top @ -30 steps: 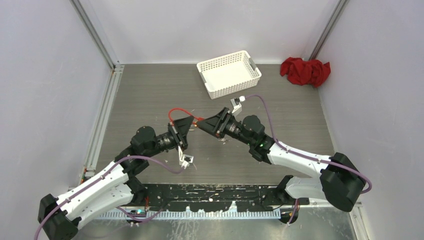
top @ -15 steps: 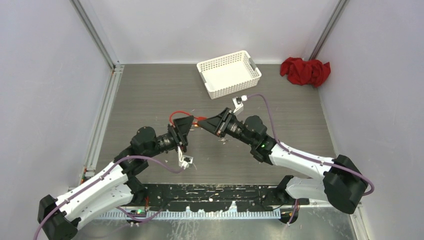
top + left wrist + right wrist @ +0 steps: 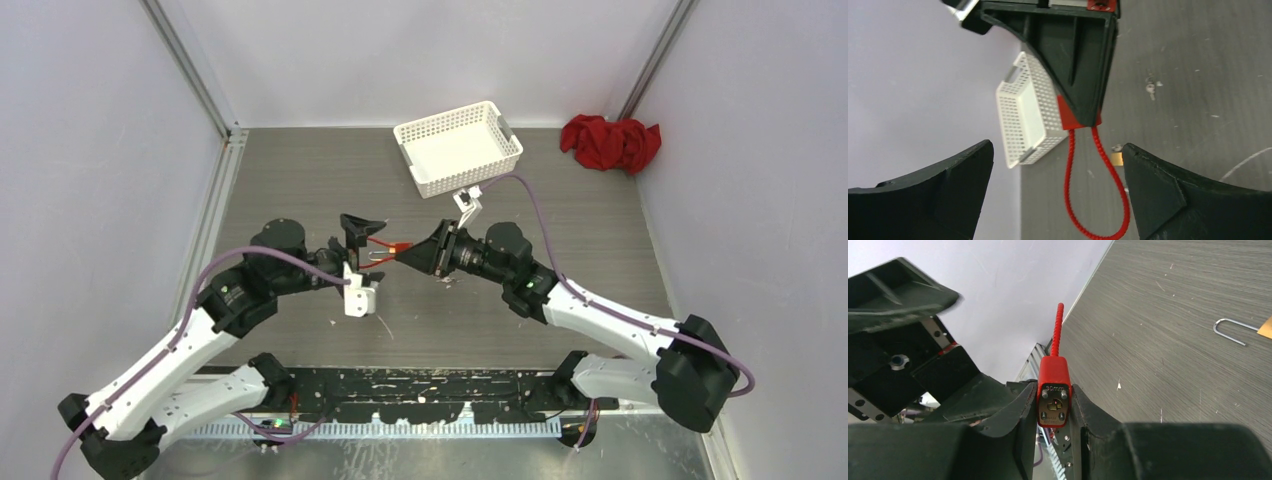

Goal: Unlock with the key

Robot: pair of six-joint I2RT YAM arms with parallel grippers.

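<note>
Grey wood-grain table [image 3: 300, 180] between white walls is carrying a white basket [image 3: 458, 148] at the back and a red cloth [image 3: 610, 142] in the far right corner. Right gripper [image 3: 408, 252] is clamping the body of a red padlock [image 3: 1053, 390] above mid-table. Keyhole end is facing the right wrist camera; red cable loop [image 3: 1083, 200] is pointing toward the left arm. Left gripper [image 3: 360, 245] is hovering near the loop, jaws spread wide, gripping nothing. Key: lying on the table below the right gripper.

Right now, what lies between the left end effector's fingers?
The red cable loop of the lock that the right end effector holds; the left wrist view shows it.
</note>
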